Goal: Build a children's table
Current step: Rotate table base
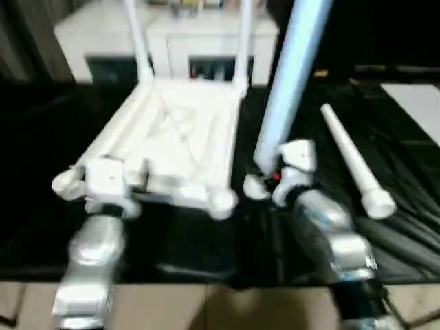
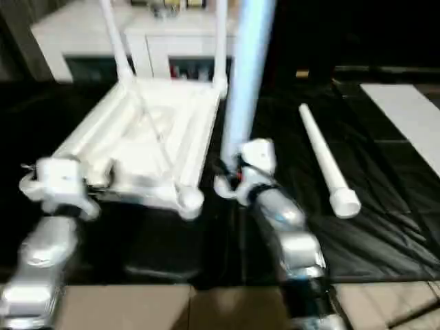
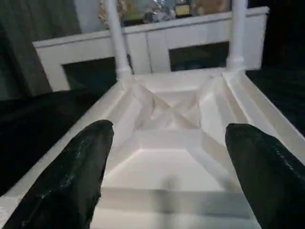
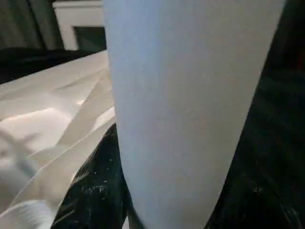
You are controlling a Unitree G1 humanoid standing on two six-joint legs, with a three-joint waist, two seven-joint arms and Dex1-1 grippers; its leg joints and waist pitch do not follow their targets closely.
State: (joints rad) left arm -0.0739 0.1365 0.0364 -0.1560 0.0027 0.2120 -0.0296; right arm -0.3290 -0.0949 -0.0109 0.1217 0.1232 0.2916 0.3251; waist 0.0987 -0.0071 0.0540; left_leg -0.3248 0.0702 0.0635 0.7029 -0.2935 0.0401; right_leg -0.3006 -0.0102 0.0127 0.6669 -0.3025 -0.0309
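The white tabletop [image 1: 172,137] lies upside down on the black cover, X-ribs [image 3: 174,112] facing up. Two white legs [image 1: 137,41] [image 1: 244,41] stand in its far corner sockets. My right gripper [image 1: 271,179] is shut on a third leg [image 1: 292,75] and holds it nearly upright, its lower end just right of the near right socket [image 1: 221,199]. That leg [image 4: 181,95] sits between the black fingers [image 4: 95,195]. A fourth leg [image 1: 350,165] lies loose on the cover to the right. My left gripper [image 3: 169,131] is open at the tabletop's near left edge, its fingers [image 3: 81,167] spread wide.
A white cabinet [image 1: 172,41] with dark openings stands close behind the tabletop. The black sheet [image 1: 206,240] ends at a front edge, with tiled floor [image 1: 206,309] below. A pale panel [image 1: 419,103] lies at the far right.
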